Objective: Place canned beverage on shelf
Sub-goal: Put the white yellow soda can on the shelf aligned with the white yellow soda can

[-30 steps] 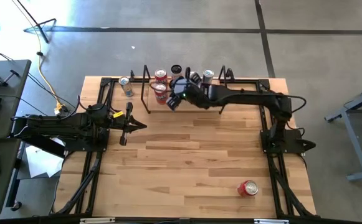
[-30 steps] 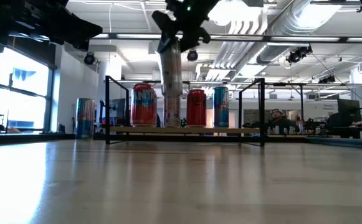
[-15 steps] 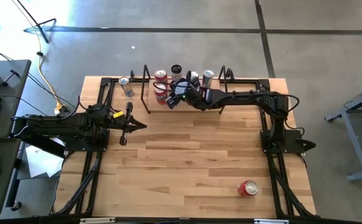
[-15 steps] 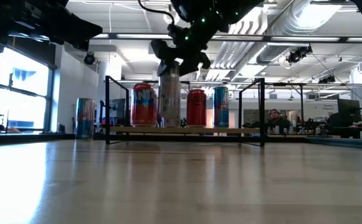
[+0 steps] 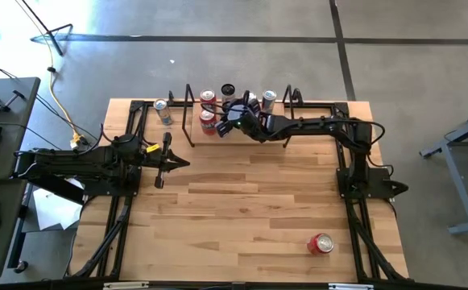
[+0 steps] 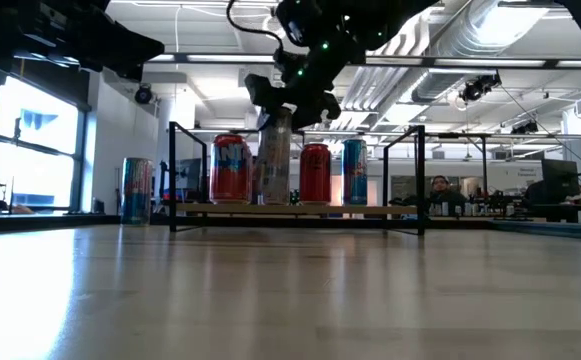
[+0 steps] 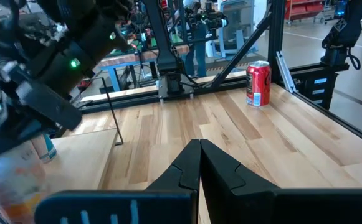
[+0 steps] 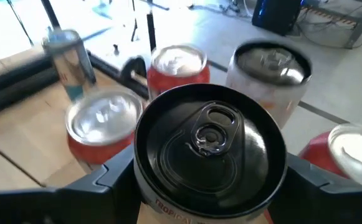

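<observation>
My right gripper (image 5: 234, 119) reaches over the shelf (image 6: 350, 209) at the table's far middle and is shut on a tall pale can with a black top (image 8: 209, 140). In the low view the can (image 6: 275, 160) stands upright between two red cans (image 6: 231, 168) (image 6: 315, 172), its base level with the shelf board. A blue can (image 6: 354, 170) stands farther right on the board. My left gripper (image 5: 167, 161) waits shut and empty at the table's left, and it also shows in the left wrist view (image 7: 199, 155). My right gripper pinches the can's upper side wall (image 8: 142, 194), just under the black rim, between its two fingers (image 8: 112, 174), one on each side. The fingers come from above, slanting down. The can stays upright below the gripper, its base at the shelf board; whether it rests there I cannot tell.
A slim can (image 5: 162, 111) stands on the table just left of the shelf's left wire frame (image 5: 189, 117). A red can (image 5: 322, 243) stands near the table's near right corner. Black arm frames run along both table sides.
My right gripper has gone toward the table's far edge and down with the pale can, which has come from in front of and above the shelf down between the two red cans, still upright.
</observation>
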Robot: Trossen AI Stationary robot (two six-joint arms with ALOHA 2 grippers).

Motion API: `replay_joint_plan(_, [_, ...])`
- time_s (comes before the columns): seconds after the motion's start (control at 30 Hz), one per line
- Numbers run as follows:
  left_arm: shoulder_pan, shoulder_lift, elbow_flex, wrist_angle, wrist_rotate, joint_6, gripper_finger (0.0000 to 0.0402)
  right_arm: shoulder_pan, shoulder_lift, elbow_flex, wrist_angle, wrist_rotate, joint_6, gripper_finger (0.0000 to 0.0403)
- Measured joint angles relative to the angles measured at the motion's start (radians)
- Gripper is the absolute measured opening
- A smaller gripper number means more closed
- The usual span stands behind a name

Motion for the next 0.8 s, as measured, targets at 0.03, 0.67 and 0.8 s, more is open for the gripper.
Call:
replay_joint_plan(0.03, [0.0,0.0,0.0,0.0,0.0,0.0,0.0,0.0,0.008,0.0,-0.001,-0.001,-0.002,0.0244])
replay_joint_plan(0.67, [0.0,0.0,0.0,0.0,0.0,-0.003,0.0,-0.015,0.018,0.003,0.018,-0.017,-0.028,0.025])
replay_joint_plan(0.8, [0.0,0.0,0.0,0.0,0.0,-0.003,0.0,-0.017,0.018,0.002,0.018,-0.018,-0.028,0.0262])
